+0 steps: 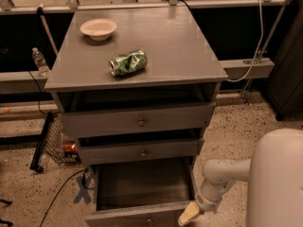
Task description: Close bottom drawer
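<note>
The bottom drawer (142, 186) is seen pulled far out of the cabinet (156, 37), its deep box open to the camera and its front at the lower edge of the view, where a small knob (149, 219) is partly cut off. Above it, 2 more drawers are seen: the middle drawer (142, 151) and the top drawer (137, 121), each drawn out slightly, with a dark gap above each.

The gripper (189, 215) is held low, just beside the right end of the bottom drawer's front (contact cannot be made out). Whether it is open or closed cannot be told. The white arm (222, 174) is bent down toward it from the robot's body (277, 178), by which the lower right of the view is filled.

On the cabinet top, a pale bowl (98, 29) is placed near the back left, and a crushed green can (128, 62) lies on its side nearer the front, well apart from the bowl.

To the left, a water bottle (40, 60) stands on a ledge, and a wire basket (56, 143) rests on the floor beside the cabinet. A cable (59, 197) and a blue X mark (83, 193) are seen on the speckled floor left of the bottom drawer. Nothing is seen between the gripper and the drawer front.
</note>
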Controlling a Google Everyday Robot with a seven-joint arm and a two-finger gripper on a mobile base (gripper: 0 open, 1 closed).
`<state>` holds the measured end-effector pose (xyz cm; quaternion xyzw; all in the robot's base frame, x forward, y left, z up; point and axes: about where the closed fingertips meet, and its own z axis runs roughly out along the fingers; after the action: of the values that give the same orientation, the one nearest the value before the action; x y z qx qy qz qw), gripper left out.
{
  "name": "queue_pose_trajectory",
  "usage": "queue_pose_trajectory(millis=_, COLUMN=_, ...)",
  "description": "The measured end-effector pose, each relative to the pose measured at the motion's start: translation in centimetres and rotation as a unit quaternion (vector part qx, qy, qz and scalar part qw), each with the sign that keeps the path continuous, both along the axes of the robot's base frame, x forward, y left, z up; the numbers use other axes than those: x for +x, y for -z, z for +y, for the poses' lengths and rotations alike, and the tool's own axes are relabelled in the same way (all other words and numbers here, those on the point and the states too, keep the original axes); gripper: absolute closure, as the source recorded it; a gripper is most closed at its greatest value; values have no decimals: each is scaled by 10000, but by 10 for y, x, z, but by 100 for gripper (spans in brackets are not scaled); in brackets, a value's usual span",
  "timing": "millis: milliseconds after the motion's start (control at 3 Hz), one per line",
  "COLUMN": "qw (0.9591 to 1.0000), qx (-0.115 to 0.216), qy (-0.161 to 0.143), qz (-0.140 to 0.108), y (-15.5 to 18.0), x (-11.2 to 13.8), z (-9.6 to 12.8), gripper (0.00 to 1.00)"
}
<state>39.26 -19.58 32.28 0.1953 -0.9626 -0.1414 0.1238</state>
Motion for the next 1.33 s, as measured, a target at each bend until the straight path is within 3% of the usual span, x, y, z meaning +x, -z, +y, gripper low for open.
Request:
queue_pose_trajectory(millis=667, qw=9972, qx=-102, qy=668, qz=335, y=60, x=1, z=-14, gripper=0)
queue_pose_trajectory(millis=1333, qw=9925, qx=-269, qy=1034, qz=596, y=104, x=-5, z=-12, gripper=0)
